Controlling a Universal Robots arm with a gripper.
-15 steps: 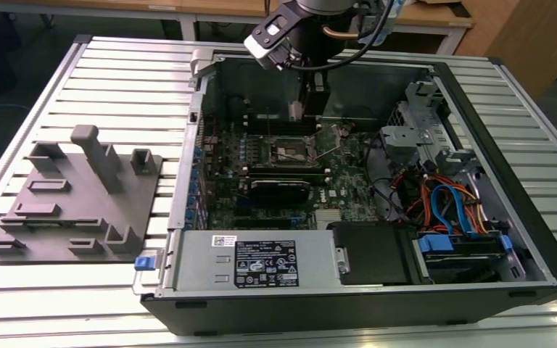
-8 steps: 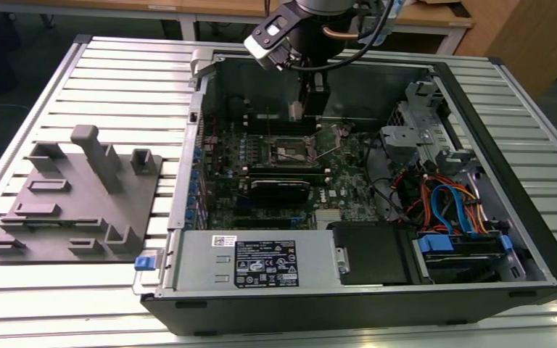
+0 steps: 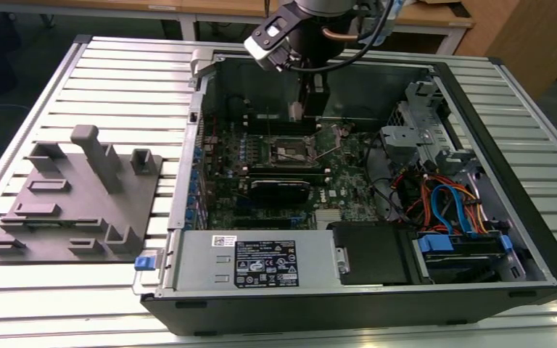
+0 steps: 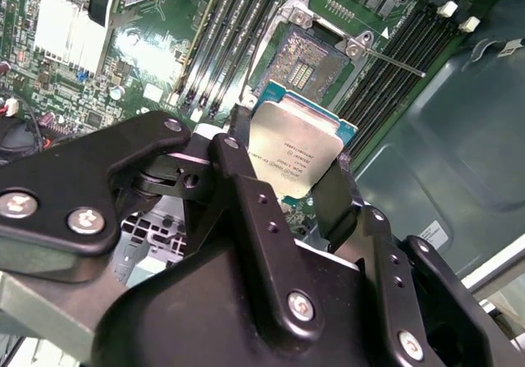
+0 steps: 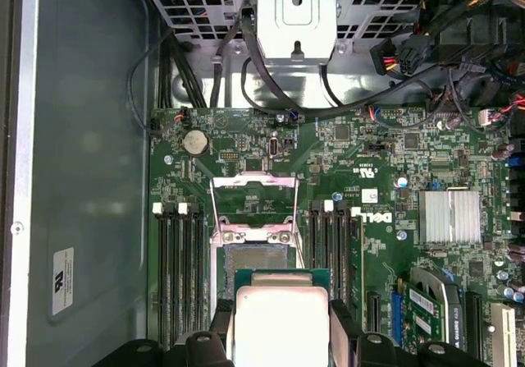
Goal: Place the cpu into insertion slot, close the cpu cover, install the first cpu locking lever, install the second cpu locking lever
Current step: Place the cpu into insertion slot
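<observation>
My gripper (image 4: 291,160) is shut on the cpu (image 4: 299,147), a flat square chip with a dull silver top, pinched at two opposite edges by the black fingers (image 4: 340,188). It hangs above the motherboard, a little off to one side of the insertion slot (image 4: 308,63). The slot's dark centre lies bare, and a thin locking lever (image 4: 395,62) sticks out beside it. In the first wrist view the cpu (image 5: 280,322) sits just short of the slot (image 5: 253,256), and the cpu cover (image 5: 253,181) stands swung up behind it. In the exterior view the gripper (image 3: 300,110) hovers inside the open computer case, behind the slot (image 3: 291,152).
Rows of black memory slots (image 5: 182,272) flank the socket. A black card (image 3: 278,190), a power supply (image 3: 259,262), a drive cage (image 3: 419,119) and blue and orange cables (image 3: 452,206) crowd the case. A grey fixture plate (image 3: 75,199) lies on the table at the exterior view's left.
</observation>
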